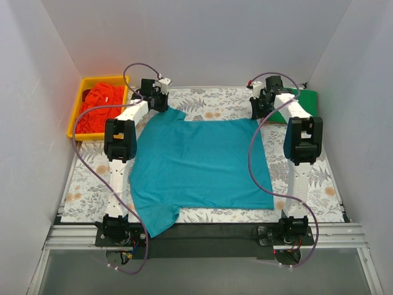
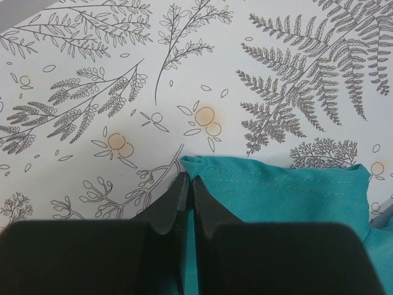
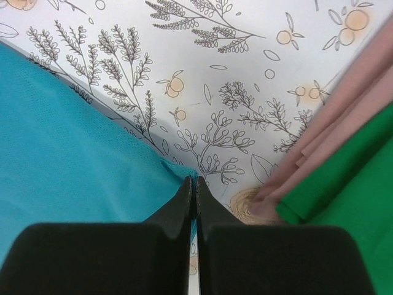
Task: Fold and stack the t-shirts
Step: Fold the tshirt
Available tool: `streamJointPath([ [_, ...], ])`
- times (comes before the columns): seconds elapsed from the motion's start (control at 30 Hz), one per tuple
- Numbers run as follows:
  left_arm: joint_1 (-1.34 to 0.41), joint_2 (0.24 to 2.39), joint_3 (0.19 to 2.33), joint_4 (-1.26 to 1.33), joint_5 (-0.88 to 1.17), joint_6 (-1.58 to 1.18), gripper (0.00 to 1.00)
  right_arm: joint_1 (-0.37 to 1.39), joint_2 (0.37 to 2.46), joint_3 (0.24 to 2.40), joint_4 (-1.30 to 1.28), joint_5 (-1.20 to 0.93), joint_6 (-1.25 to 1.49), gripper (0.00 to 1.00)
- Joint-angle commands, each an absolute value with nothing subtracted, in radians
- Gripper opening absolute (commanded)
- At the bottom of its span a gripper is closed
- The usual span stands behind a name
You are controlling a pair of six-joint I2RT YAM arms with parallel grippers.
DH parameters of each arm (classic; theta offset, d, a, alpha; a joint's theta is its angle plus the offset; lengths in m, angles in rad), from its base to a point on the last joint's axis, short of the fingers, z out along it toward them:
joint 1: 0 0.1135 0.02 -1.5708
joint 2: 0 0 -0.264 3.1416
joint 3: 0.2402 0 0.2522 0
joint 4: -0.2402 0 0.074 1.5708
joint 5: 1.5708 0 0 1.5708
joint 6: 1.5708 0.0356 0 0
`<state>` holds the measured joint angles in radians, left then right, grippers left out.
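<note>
A teal-blue t-shirt (image 1: 199, 163) lies spread flat on the floral sheet, with one sleeve hanging over the near edge. My left gripper (image 1: 158, 98) is shut on its far left corner, and teal cloth (image 2: 288, 196) shows between the pinched fingers (image 2: 178, 196). My right gripper (image 1: 260, 108) is shut on the far right corner (image 3: 67, 153), fingertips together at the cloth's edge (image 3: 195, 182). Both corners stay low at the sheet. A folded bright green t-shirt (image 1: 302, 101) lies at the back right, beside my right gripper (image 3: 350, 184). Orange-red t-shirts (image 1: 98, 107) lie bunched in the bin.
A yellow plastic bin (image 1: 78, 104) stands at the back left, on the grey floral sheet (image 1: 92, 190). White walls close in the left, right and back. A folded pinkish cloth shows in the right wrist view, and purple cables loop beside both arms.
</note>
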<state>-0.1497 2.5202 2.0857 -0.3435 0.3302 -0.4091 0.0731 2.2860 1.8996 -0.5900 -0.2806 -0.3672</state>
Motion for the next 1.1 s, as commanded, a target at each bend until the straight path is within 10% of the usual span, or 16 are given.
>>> streamJointPath([
  [0.0, -0.129, 2.395, 2.08, -0.353, 0.363, -0.429, 0.0, 0.054, 2.185, 1.899, -0.598, -0.301, -0.387, 0.01],
  [1.07, -0.11, 1.542, 1.229, -0.353, 0.476, -0.282, 0.0, 0.011, 1.827, 1.542, -0.621, -0.469, -0.52, 0.01],
])
